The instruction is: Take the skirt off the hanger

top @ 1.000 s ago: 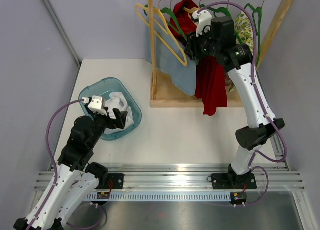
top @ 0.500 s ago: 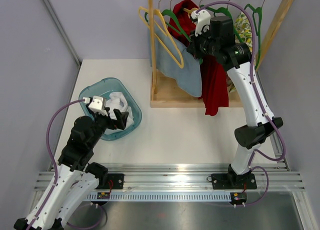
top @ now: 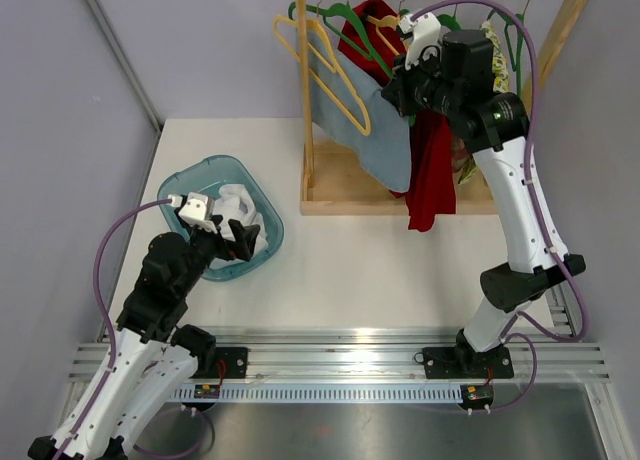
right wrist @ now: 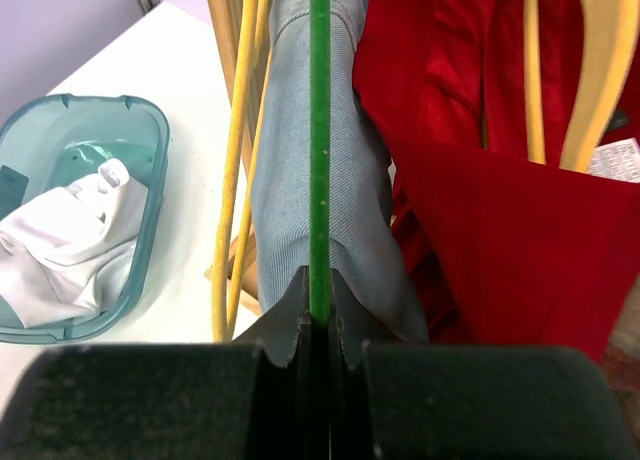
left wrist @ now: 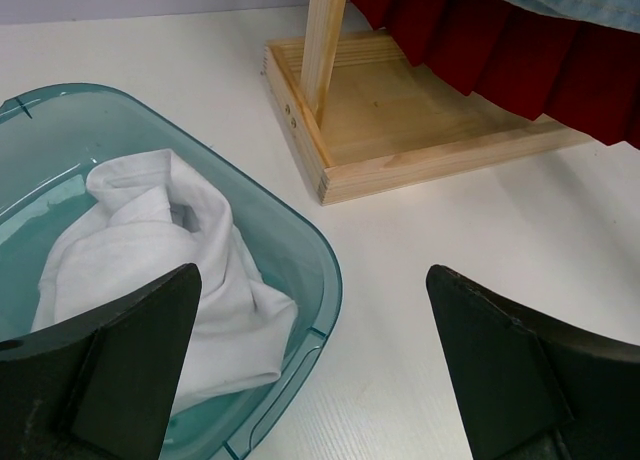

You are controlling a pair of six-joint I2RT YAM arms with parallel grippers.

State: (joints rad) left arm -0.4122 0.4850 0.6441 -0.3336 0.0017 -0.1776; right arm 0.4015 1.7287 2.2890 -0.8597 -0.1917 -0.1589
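Observation:
A light-blue denim skirt (top: pixel 375 140) hangs from a green hanger (top: pixel 345 35) on the wooden rack. My right gripper (top: pixel 392 92) is up at the rack, shut on the hanger's thin green bar. In the right wrist view the green hanger (right wrist: pixel 319 130) runs straight up out of the right gripper (right wrist: pixel 319 310), with the skirt (right wrist: pixel 290 160) draped behind it. My left gripper (top: pixel 245 235) hovers open and holding nothing over the near right rim of the teal basin; the left wrist view shows the left gripper (left wrist: pixel 320 380) wide apart above the table.
A teal basin (top: pixel 190 175) holds a white cloth (top: pixel 235 205) at the left. A bare yellow hanger (top: pixel 320 65) hangs left of the skirt, a red garment (top: pixel 430 175) on a wooden hanger (right wrist: pixel 600 80) right of it. The rack's post (top: pixel 306 100) and base tray (left wrist: pixel 420 130) stand behind.
The right gripper has closed on the green hanger. The right arm has shifted right, drawing hanger and skirt that way. The left arm has stayed put.

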